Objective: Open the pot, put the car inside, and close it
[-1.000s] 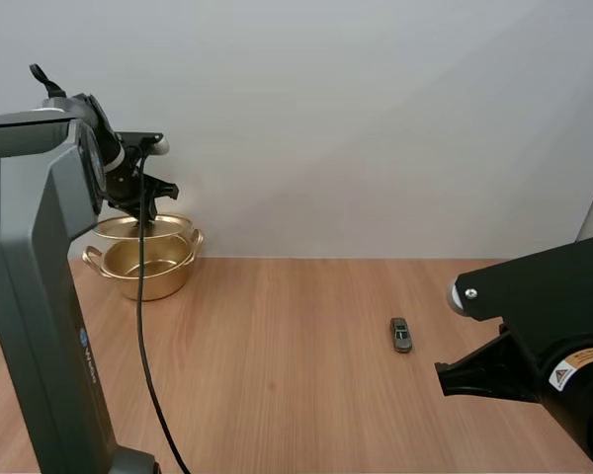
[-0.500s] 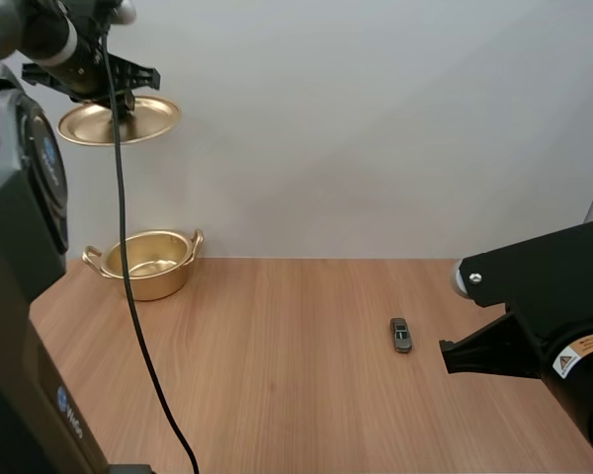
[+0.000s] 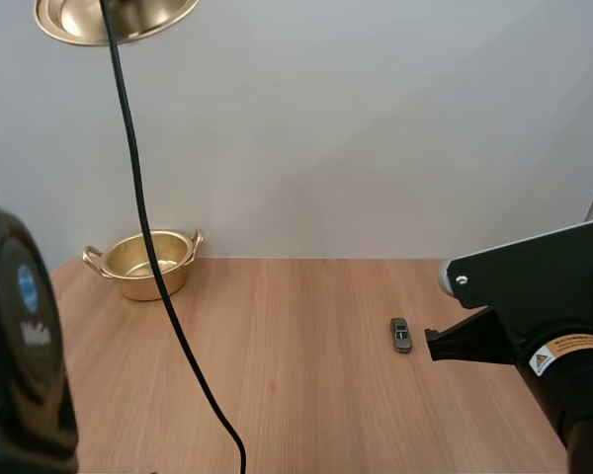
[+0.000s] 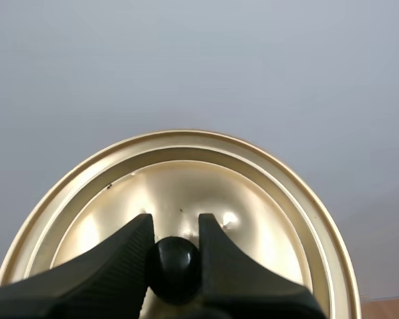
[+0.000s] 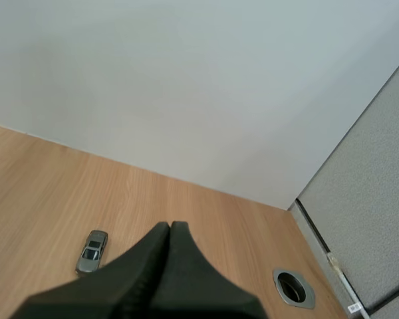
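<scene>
The golden pot [image 3: 144, 262] stands open at the table's far left, against the wall. Its golden lid [image 3: 115, 18] hangs high above it. In the left wrist view my left gripper [image 4: 175, 242] is shut on the lid's black knob [image 4: 176, 264], with the lid [image 4: 186, 186] spreading out beyond the fingers. A small grey toy car [image 3: 401, 335] lies on the table right of centre. In the right wrist view my right gripper [image 5: 169, 232] is shut on nothing, its tips just right of the car [image 5: 92, 251] and above the table.
The wooden table [image 3: 296, 385] has free room between pot and car. A round metal-ringed hole [image 5: 293, 288] sits in the table near the right edge, beside a grey partition [image 5: 372, 199].
My left arm has lifted the lid from just over the pot to high above it. The right arm has shifted slightly left toward the car.
</scene>
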Robot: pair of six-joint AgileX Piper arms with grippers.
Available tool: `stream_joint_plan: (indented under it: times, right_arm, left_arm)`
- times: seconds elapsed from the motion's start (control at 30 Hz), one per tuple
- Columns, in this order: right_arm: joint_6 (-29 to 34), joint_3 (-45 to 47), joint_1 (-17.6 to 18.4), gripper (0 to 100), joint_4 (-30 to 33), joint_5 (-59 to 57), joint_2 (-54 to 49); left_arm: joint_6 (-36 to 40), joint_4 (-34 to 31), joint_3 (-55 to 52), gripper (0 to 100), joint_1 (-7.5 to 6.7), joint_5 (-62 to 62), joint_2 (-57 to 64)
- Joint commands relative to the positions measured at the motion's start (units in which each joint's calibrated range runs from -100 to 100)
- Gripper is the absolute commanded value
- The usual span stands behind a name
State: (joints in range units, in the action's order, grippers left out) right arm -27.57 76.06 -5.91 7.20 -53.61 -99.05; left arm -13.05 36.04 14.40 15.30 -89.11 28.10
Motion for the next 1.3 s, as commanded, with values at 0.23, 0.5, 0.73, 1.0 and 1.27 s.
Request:
stream_joint_plan:
  times: [0.23, 0.5, 0.73, 1.0, 1.27]
  right_arm:
    - [-0.03, -0.2, -0.01, 0, -0.07, 4.04, 19.36]
    - [-0.03, -7.53, -0.01, 0, -0.11, 15.58, 35.9]
    - [-0.03, -10.09, -0.01, 0, -1.54, 17.95, 47.34]
    - [0.7, -10.08, -0.01, 69, -2.35, 26.05, 59.01]
    - [1.2, -16.45, -0.01, 94, -14.41, 18.16, 62.83]
  left_arm:
    - [-0.07, -0.25, -0.05, 0, 0.05, -0.18, 9.41]
    - [-0.07, -0.36, -0.05, 0, 0.05, -0.18, 14.89]
    - [-0.27, -1.98, -0.05, 0, 0.05, -0.18, 18.07]
    - [-1.23, -1.98, -0.05, 0, 0.05, -0.18, 18.62]
    - [-2.37, -1.98, -0.05, 0, 0.05, -0.18, 18.62]
